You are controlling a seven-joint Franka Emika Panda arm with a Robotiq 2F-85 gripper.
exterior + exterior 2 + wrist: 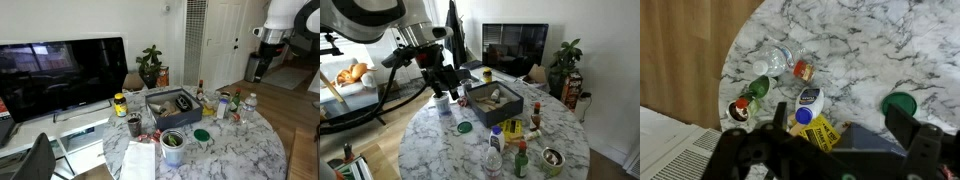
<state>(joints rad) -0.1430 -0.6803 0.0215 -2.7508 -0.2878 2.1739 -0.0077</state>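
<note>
over veined marble tabletop (pixel 870 40), gripper (pixel 840 128) seemingly splayed

Bottles (pixel 782 62) on table (pixel 880 40), claw (pixel 840 125) above them

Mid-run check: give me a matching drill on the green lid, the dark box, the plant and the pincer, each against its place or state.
1 green lid
2 dark box
3 plant
4 pincer

A open, up in the air
B next to the TV
C flat on the marble table
D mid-table, things inside

Pairs: 1-C, 2-D, 3-B, 4-A.
</note>
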